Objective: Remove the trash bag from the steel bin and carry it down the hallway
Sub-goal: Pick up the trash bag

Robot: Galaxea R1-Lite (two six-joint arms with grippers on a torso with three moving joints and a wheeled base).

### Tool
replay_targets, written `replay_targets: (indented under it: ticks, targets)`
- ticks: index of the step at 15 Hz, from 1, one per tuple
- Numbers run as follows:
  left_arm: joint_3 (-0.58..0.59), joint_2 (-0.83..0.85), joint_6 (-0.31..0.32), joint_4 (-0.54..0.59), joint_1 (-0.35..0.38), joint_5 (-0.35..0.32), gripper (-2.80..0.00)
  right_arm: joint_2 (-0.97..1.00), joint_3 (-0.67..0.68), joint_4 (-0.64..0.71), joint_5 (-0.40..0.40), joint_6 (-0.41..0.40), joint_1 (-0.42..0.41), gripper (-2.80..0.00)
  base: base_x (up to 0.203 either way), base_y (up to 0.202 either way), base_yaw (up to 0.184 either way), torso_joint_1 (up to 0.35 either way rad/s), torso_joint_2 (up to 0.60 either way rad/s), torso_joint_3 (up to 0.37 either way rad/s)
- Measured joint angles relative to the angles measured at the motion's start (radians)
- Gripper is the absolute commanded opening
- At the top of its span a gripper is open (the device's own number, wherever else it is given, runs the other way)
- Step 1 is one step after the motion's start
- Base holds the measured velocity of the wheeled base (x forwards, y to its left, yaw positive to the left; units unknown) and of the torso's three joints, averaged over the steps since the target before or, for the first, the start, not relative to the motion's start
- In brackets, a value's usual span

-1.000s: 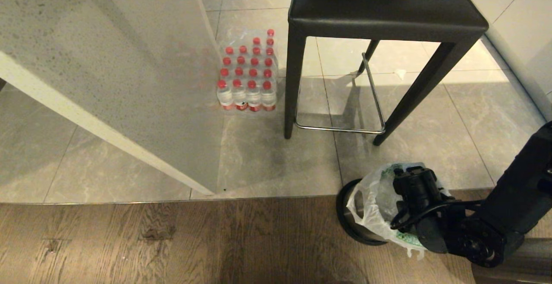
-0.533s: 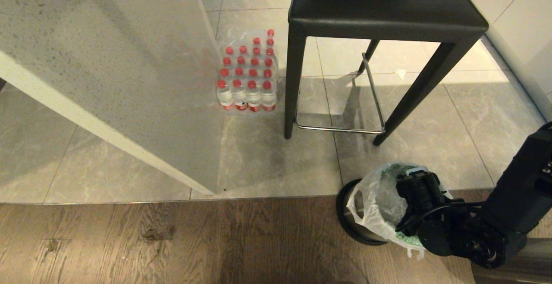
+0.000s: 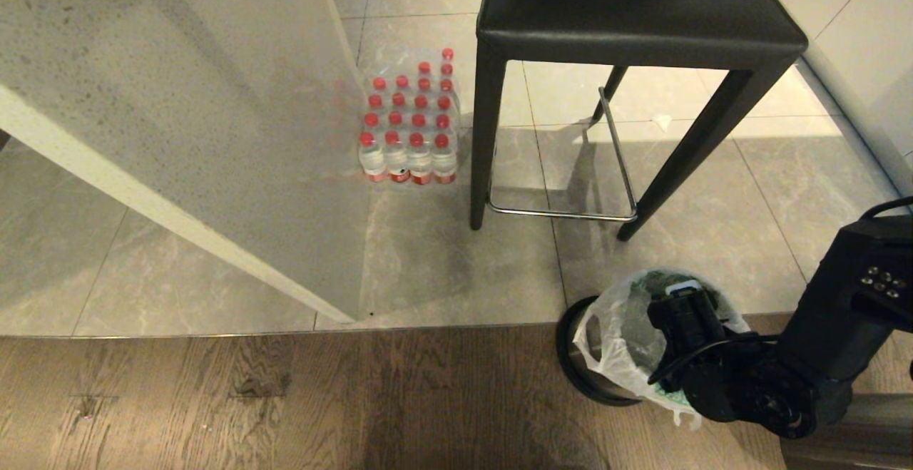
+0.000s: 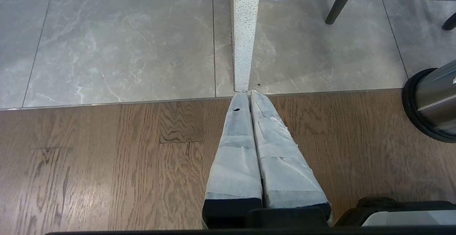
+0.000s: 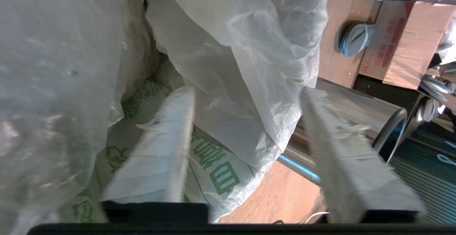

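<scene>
The trash bag (image 3: 619, 345) sits in the steel bin (image 3: 574, 356), its thin translucent plastic folded out over the black rim and hanging down the side, green print showing on the draped part (image 5: 213, 170); lining the bin that way keeps the mouth open but also means the plastic must be gathered before it will lift free. The bin stands on the wooden floor (image 3: 285, 399) right at the seam where the grey tiles (image 3: 713, 192) begin, near the dark stool (image 3: 635, 6) and its chrome footrest. The right claw (image 5: 245, 135) is down at the bag's mouth, and the right wrist view shows its two padded fingers (image 5: 160, 156) spread well apart with a fold of the bag's edge lying between them; nothing is pinched, so I judge it is set to take a bite of the rim plastic or a handle loop rather than already holding it. One finger sits inside the bag and the other outside by the bin's steel wall, which suits clamping the film between them. The left claw (image 4: 249, 96) hangs parked over the wooden floor, fingers pressed together and empty, well clear of the bin. Further off, a shrink-wrapped pack of red-capped bottles (image 3: 410, 124) rests on the tiles beside the speckled desk (image 3: 178, 99).
</scene>
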Motion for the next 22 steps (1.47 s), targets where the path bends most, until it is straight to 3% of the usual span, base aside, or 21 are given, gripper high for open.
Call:
replay_targets:
  ticks: [13, 14, 22]
  targets:
    - [0.0, 0.0, 0.0, 0.0, 0.0, 0.0, -2.8, 0.093, -0.064, -0.119, -0.004, -0.004, -0.004, 0.0, 0.0, 0.0, 0.0, 0.0, 0.0, 0.0]
    - [0.0, 0.0, 0.0, 0.0, 0.0, 0.0, -2.8, 0.094, -0.064, -0.119, -0.004, -0.004, -0.004, -2.8, 0.0, 0.0, 0.0, 0.0, 0.0, 0.0]
    - [0.0, 0.0, 0.0, 0.0, 0.0, 0.0, -2.8, 0.094, -0.063, -0.128, -0.006, -0.005, -0.001, -2.8, 0.0, 0.0, 0.0, 0.0, 0.0, 0.0]
